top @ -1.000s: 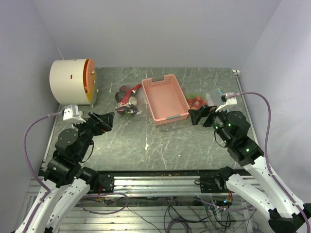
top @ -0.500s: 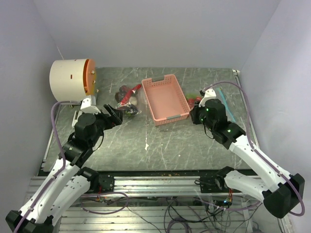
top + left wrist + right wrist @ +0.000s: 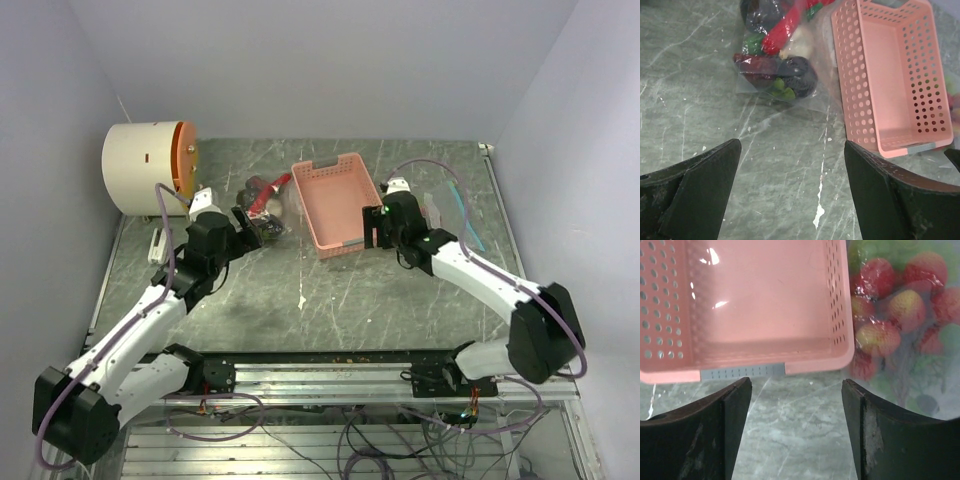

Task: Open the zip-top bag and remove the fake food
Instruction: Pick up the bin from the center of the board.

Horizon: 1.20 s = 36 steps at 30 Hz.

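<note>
A clear zip-top bag (image 3: pixel 262 210) with dark purple, red and green fake food lies left of the pink basket; it also shows in the left wrist view (image 3: pixel 775 75). My left gripper (image 3: pixel 245 222) is open and empty, just short of this bag, with bare table between its jaws (image 3: pixel 792 185). A second clear bag (image 3: pixel 900 315) of red, yellowish and green fake food lies right of the basket, partly hidden by my right arm in the top view (image 3: pixel 447 205). My right gripper (image 3: pixel 372 228) is open and empty at the basket's near right corner (image 3: pixel 796 425).
The pink slotted basket (image 3: pixel 322 178) stands empty between the two bags; its wall shows in both wrist views (image 3: pixel 842 75) (image 3: pixel 840 300). A white cylinder with an orange face (image 3: pixel 150 168) stands at the back left. Walls close the table on three sides.
Both arms have stretched forward. My left gripper moved up to the left bag. My right gripper moved left to the basket's near right corner. Both stayed open.
</note>
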### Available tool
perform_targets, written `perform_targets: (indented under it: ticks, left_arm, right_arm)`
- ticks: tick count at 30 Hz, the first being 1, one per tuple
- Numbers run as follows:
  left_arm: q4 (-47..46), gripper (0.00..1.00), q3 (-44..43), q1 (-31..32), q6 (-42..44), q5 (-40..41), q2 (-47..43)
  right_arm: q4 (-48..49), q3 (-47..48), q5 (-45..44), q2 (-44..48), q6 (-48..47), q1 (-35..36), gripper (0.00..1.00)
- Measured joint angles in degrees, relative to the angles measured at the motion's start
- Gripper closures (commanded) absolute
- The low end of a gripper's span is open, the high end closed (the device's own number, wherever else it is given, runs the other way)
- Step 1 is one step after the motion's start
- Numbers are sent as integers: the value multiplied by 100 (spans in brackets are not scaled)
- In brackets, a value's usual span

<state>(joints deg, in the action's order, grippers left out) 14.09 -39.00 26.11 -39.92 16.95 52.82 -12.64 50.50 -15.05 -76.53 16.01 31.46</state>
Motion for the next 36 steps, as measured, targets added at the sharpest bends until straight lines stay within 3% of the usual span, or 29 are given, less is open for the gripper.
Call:
perform_targets:
  ticks: [10,15,18,24,29,36]
  left_arm:
    - [-247,11,-356,57,-87,85,787]
    - [-420,10,-826,361,-223,243,1650]
    - [-389,8,-1296,734,-302,439,2345]
    - [-251,3,-2319,1290,-426,765,3578]
    - [7,2,-2763,1377,-470,1029,4286]
    - [361,6,-3200,1287,-382,1207,4819]
  right_arm:
    - [433,942,33,-1176,-31,0,51]
    - [573,1209,39,-1462,-63,-15,60]
    - [577,1231,63,-1512,-63,-109,59]
    - [693,1051,407,-1316,72,-789,44]
    - [850,435,787,-669,282,-1467,41]
    - [850,190,964,-481,280,-1543,38]
